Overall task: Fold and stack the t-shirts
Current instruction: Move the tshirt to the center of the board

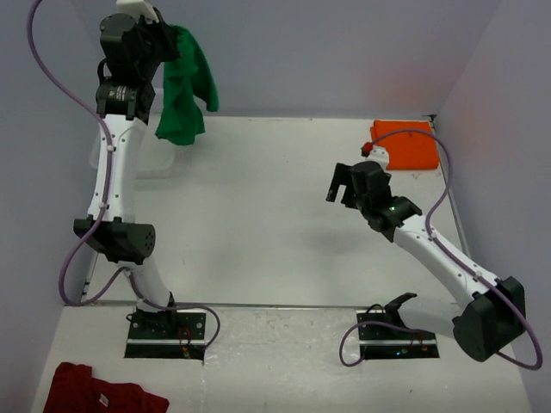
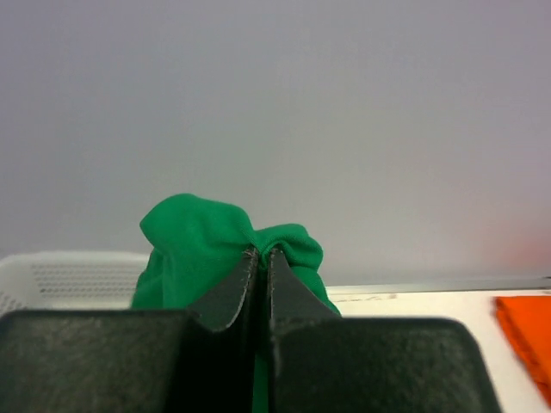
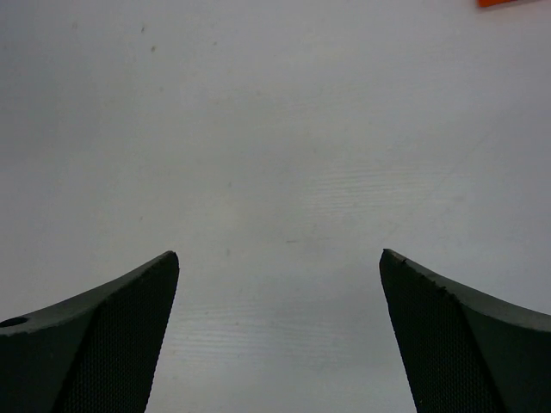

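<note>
The green t-shirt (image 1: pixel 185 86) hangs bunched in the air at the back left, high over the table. My left gripper (image 1: pixel 168 39) is shut on its top edge; in the left wrist view the green t-shirt (image 2: pixel 194 249) bulges out around the gripper (image 2: pixel 263 251), whose fingertips (image 2: pixel 232 288) pinch the cloth. The orange t-shirt (image 1: pixel 405 144) lies folded flat at the back right corner, and a strip of the orange t-shirt (image 2: pixel 527 331) shows in the left wrist view. My right gripper (image 1: pixel 344 182) hovers open over the table's right middle, the gripper (image 3: pixel 280 258) with nothing between its fingers.
A white perforated basket (image 2: pixel 73 275) stands at the back left, below the hanging shirt. A dark red garment (image 1: pixel 99 391) with a white tag lies at the near left, in front of the arm bases. A white-and-red part of my right arm shows in front of the orange shirt's left edge.
</note>
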